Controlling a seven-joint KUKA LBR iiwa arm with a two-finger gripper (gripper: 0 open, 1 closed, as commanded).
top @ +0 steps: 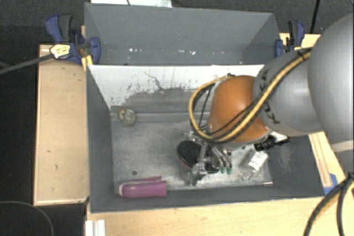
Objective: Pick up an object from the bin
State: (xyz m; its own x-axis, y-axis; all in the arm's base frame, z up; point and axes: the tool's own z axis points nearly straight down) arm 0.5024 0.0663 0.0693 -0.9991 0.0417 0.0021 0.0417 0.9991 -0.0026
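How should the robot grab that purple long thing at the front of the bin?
Probably its middle, across the short width. The purple, rounded, oblong bar lies flat and lengthwise along the grey metal bin's front wall, so coming straight down from above looks best.

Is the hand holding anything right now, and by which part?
Cannot tell. The hand sits low beside a black thing, and no hold on it shows.

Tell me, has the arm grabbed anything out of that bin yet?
Nothing looks lifted yet. The claw is low in the bin beside a black rounded thing; a grip can't be seen. Lifting something out remains; the purple block lies apart at lower left.
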